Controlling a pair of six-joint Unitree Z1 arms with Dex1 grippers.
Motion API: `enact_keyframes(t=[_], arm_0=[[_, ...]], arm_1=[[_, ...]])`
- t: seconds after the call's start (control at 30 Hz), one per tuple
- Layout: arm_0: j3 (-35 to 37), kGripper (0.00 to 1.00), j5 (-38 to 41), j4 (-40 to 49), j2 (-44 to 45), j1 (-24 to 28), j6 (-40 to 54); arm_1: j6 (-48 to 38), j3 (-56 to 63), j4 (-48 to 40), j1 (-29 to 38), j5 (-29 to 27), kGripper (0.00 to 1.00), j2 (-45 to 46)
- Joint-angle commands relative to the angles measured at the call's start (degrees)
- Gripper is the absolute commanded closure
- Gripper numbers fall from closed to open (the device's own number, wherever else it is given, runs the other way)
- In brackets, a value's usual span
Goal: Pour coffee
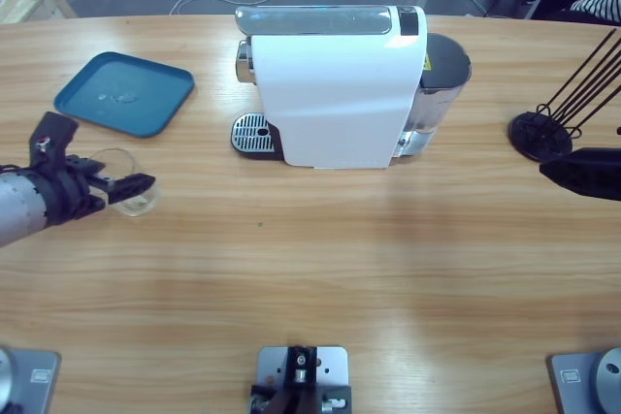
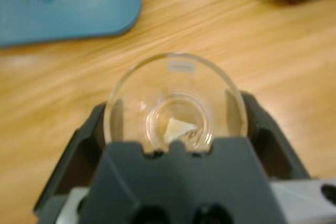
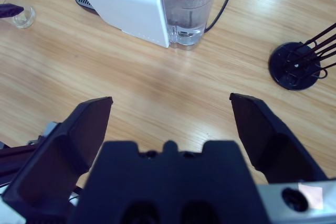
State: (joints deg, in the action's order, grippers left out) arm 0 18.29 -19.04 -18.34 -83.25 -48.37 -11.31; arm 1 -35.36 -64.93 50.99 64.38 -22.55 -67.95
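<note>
A long wooden table (image 1: 320, 269) carries a white coffee machine (image 1: 335, 94) and a blue tray (image 1: 124, 94). The left gripper (image 2: 176, 129) has its jaws pinching a clear glass (image 2: 176, 103), which sits squarely between them; no coffee shows inside. A loose or off-centre grip could let the glass slip or tip when carried. The right gripper (image 3: 170, 124) hangs spread and empty.

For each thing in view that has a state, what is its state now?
left gripper: jaws around the glass, on either side of it.
glass: upright on the table, no coffee visible inside.
right gripper: open, empty.
coffee machine: drip tray bare, no cup under it.
blue tray: holds nothing.
</note>
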Motion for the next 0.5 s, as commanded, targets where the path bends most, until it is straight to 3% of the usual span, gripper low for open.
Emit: enact_keyframes(t=[0.03, 0.13, 0.27, 0.4, 0.5], arm_0=[[2.2, 1.0, 34.6, -0.7, 11.1, 9.1, 30.9], [4.1, 1.0, 44.8, -0.7, 6.9, 19.2, 39.1], [12.2, 1.0, 52.3, -0.7, -5.6, 26.9, 46.6], [22.0, 1.0, 59.1, 0.1, -18.0, 30.8, 50.5], [27.2, 1.0, 61.8, 0.1, -24.9, 29.6, 51.4]], arm_1=[[3.7, -1.4, 6.1, 0.6, -0.1, 0.0, 8.3], [3.8, -1.1, 10.0, 0.6, -0.1, 0.0, 11.5], [3.5, -1.1, 12.6, 0.6, 0.2, 0.0, 13.8], [3.8, -2.8, 14.8, 0.6, 0.1, 0.0, 13.1], [3.8, -3.5, 16.7, 0.6, 0.2, 0.0, 12.8]])
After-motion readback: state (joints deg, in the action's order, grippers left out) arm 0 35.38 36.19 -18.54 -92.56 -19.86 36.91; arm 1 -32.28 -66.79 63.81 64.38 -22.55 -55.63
